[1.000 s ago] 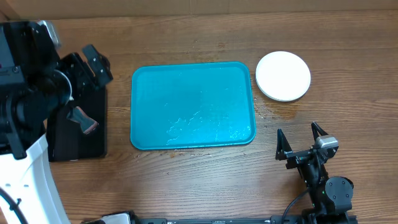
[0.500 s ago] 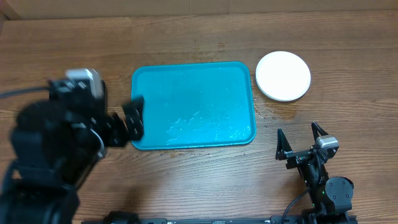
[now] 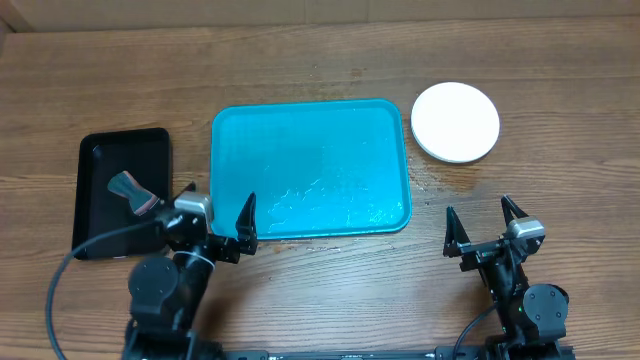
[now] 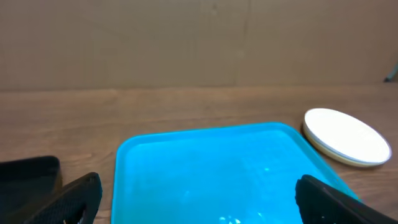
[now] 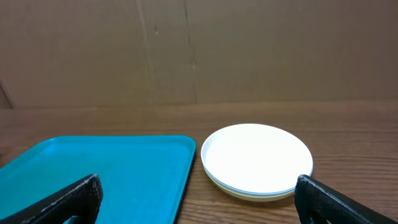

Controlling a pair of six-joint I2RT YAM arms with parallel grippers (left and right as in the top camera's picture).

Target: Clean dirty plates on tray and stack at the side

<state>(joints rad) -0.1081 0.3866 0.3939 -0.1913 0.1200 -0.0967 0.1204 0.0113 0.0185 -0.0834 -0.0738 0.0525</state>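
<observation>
1. Your left gripper and right gripper are near the front, jaws spread wide and holding nothing; the left still moving, the right judged parked, since no plate is left to grip.
2. The plates lie stacked just beside the tray, white uppermost, so the tray is bare.

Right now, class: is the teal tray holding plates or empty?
Empty of plates; the tray shows only wet streaks, and the plates sit stacked beside it.
</observation>
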